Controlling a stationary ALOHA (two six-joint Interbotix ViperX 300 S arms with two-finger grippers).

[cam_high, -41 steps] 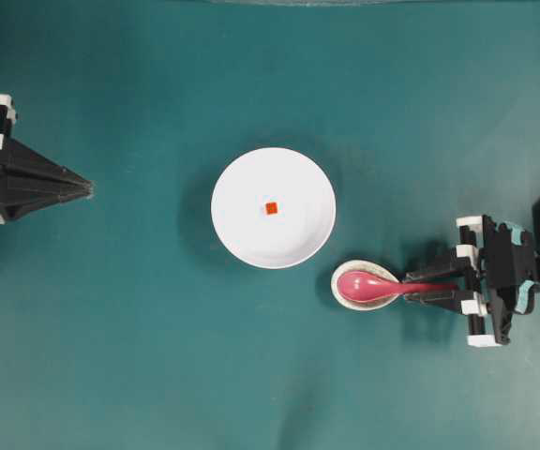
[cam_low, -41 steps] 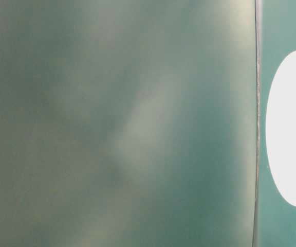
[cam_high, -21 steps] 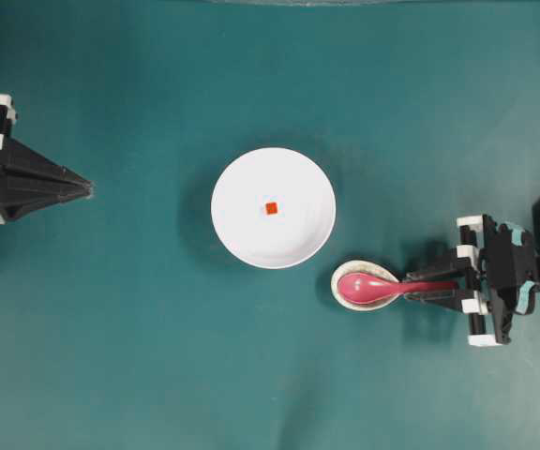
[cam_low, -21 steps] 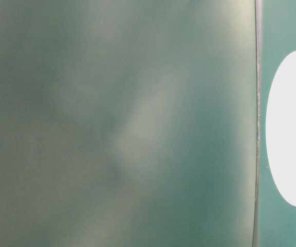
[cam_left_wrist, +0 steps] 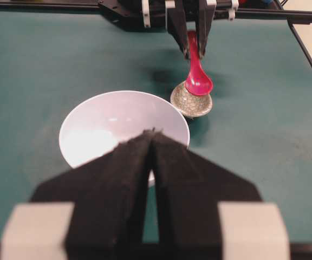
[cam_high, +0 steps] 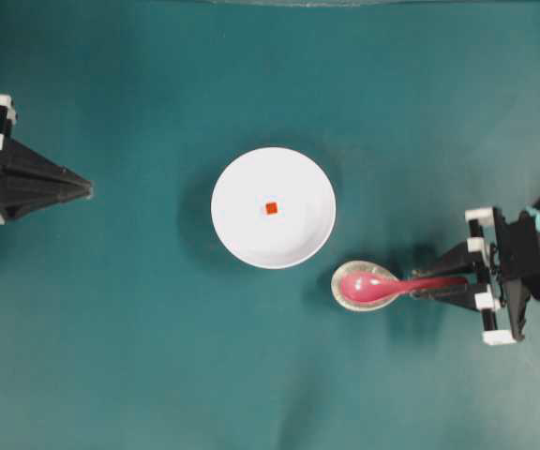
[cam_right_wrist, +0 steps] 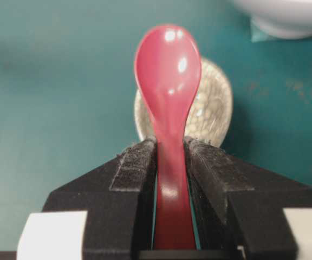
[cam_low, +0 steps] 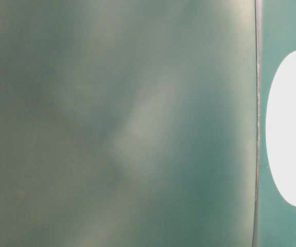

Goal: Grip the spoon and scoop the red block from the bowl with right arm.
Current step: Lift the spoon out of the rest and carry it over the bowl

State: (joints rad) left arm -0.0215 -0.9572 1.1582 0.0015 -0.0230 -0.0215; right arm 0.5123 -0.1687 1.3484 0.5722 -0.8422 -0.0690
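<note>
The pink spoon (cam_high: 373,286) has its scoop over a small speckled spoon rest (cam_high: 352,298), and its handle points right. My right gripper (cam_high: 420,284) is shut on that handle; in the right wrist view both pads press the spoon (cam_right_wrist: 169,81) just behind the scoop, at the right gripper (cam_right_wrist: 170,145). The white bowl (cam_high: 242,234) stands up and left of the spoon, with the tiny red block (cam_high: 271,208) at its centre. My left gripper (cam_high: 88,190) rests shut at the far left, pointing at the bowl (cam_left_wrist: 102,124).
Teal mat covers the whole table (cam_high: 157,375). The speckled rest (cam_right_wrist: 213,108) lies just right of and below the bowl's rim (cam_right_wrist: 286,16). The table-level view is a blur with a white oval, the bowl (cam_low: 292,128), at the right edge.
My right gripper has risen slightly with the spoon in its grip, and the scoop has shifted a little on the rest. The left arm, bowl and block have stayed put.
</note>
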